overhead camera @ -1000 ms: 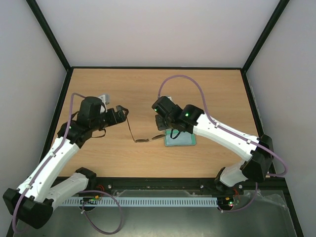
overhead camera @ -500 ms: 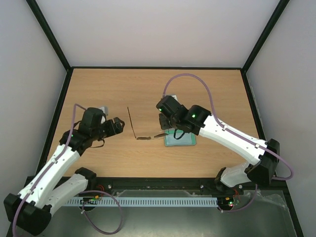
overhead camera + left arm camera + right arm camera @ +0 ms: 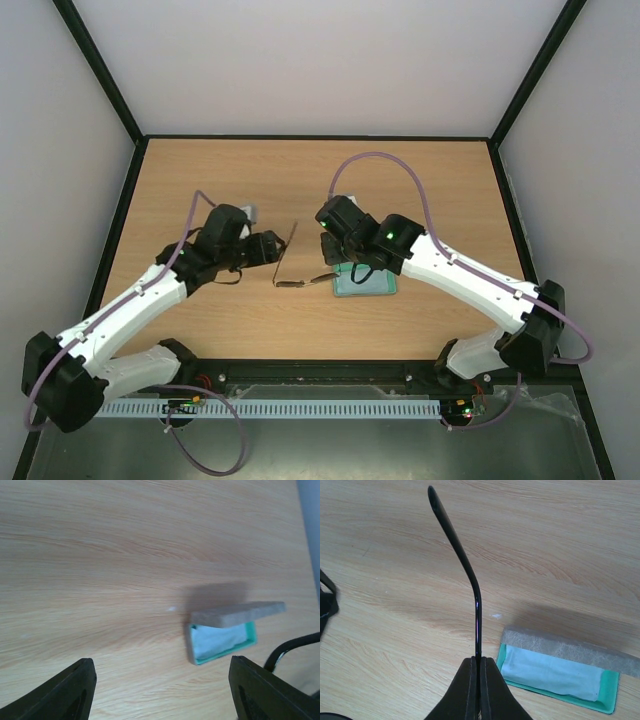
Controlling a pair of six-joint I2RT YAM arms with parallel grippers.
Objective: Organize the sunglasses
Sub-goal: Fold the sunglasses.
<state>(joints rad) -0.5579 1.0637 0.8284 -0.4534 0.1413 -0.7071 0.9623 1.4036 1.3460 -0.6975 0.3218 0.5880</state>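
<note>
Right wrist view: right gripper [image 3: 479,667] pinched tight on one temple arm of the sunglasses [image 3: 478,625], which sit just beside the open green case [image 3: 560,647]. Left gripper [image 3: 161,682]: fingers spread, nothing between them.

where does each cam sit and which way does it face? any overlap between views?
Top external: above and behind the bases, looking down at the table; both arms show, with the left gripper and right gripper.
Left wrist: on the left arm, looking down at the open case; the open left gripper's fingers fill the bottom corners.
Right wrist: looks down past the shut right gripper, which pinches a temple arm of the sunglasses.
Shared: the case shows in all three views.
</note>
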